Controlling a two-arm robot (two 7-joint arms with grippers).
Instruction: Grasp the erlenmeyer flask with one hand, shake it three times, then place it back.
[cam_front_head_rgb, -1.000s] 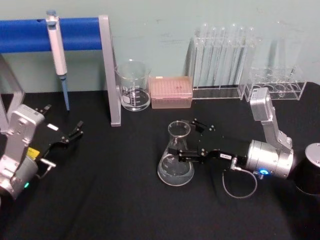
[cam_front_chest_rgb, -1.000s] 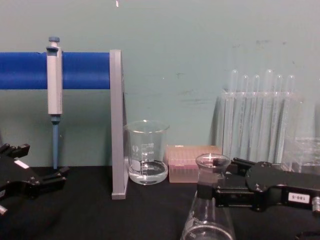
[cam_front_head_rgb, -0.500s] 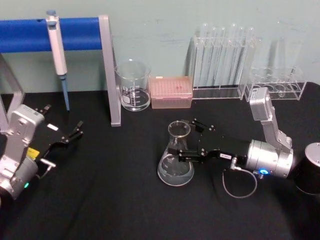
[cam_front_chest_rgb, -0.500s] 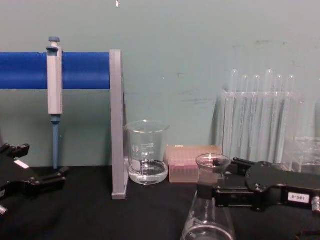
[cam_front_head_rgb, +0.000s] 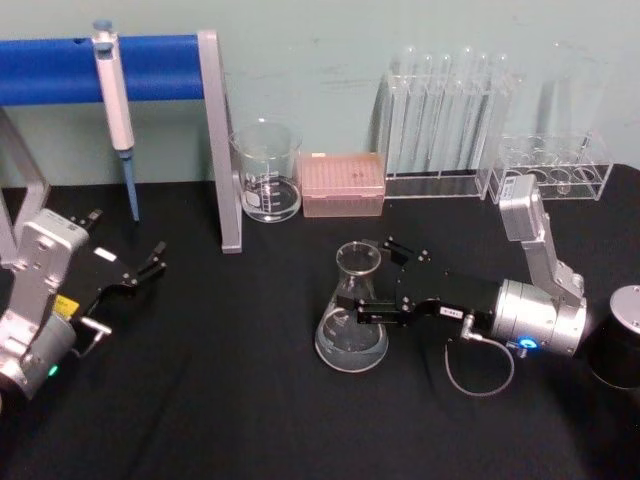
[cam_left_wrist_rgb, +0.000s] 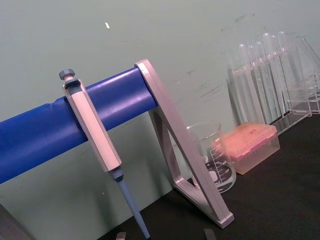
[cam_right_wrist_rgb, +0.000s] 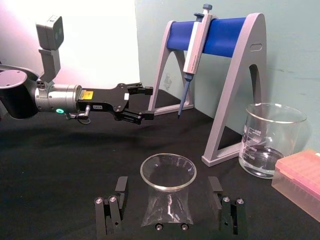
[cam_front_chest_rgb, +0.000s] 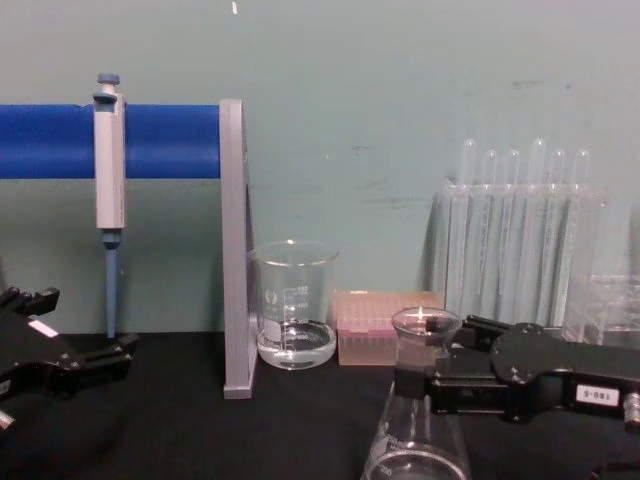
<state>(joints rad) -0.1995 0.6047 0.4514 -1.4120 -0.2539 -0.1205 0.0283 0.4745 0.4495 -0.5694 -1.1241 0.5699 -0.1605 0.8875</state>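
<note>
Glass conical flask (cam_front_head_rgb: 352, 320), clear, a little liquid inside — which way from the black right gripper (cam_front_head_rgb: 375, 280)?
Upright on the black tablecloth (cam_front_head_rgb: 250, 400), neck between its wide-spread fingers, untouched — I'd just close. The left gripper (cam_front_head_rgb: 125, 240) idles far left, also spread.

A glass beaker (cam_front_head_rgb: 267, 172) with a little water stands on the black table (cam_front_head_rgb: 230, 400). Just left of the beaker is a grey and blue stand (cam_front_head_rgb: 218, 140), with a pipette (cam_front_head_rgb: 114, 100) hanging on it. Just right of the beaker sits a pink box (cam_front_head_rgb: 342, 184). Farther right, tall test tubes (cam_front_head_rgb: 445, 95) stand in a clear rack (cam_front_head_rgb: 430, 185).
</note>
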